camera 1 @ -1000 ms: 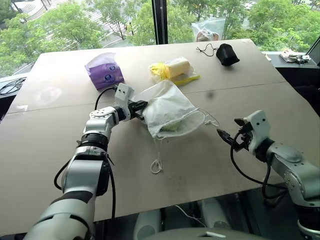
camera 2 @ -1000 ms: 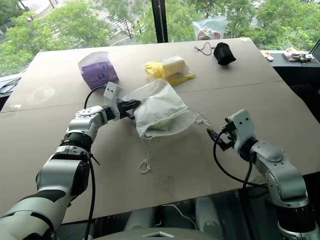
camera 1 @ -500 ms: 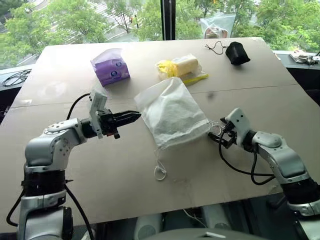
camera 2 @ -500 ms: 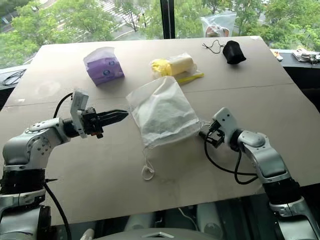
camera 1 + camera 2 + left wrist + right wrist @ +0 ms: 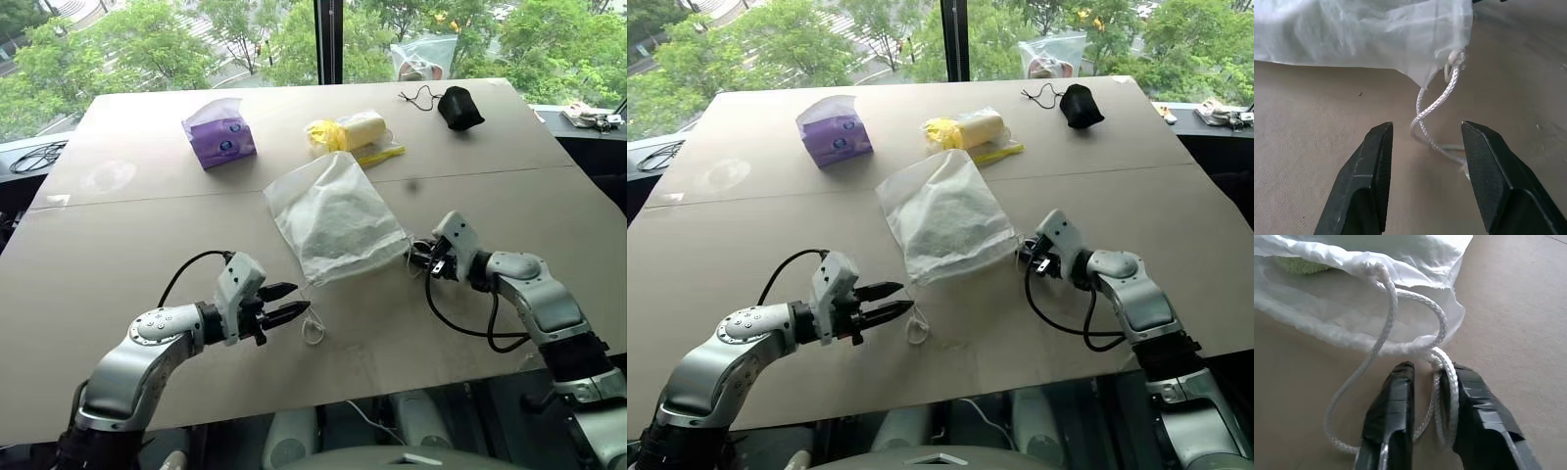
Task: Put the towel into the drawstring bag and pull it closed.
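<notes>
Already the towel [image 5: 1300, 265] was inside the drawstring bag [image 5: 336, 217], which lay flat mid-counter [image 5: 118, 245] with its mouth facing the robot. What remained, I judged, was the closing pull.

The right gripper [image 5: 1430, 382] sat at the bag's right corner, its fingers [image 5: 1396, 406] still closing on the right cord [image 5: 1444, 377]. The left gripper [image 5: 1422, 147] hovered by the left cord [image 5: 312, 328] trailing from the near corner, fingers [image 5: 1371, 171] apart and gripping nothing.

From the head cameras the bag looked merely white; the right wrist camera caught a pale green edge through the fabric. The left wrist camera showed the twisted cord lying between the spread fingers.
</notes>
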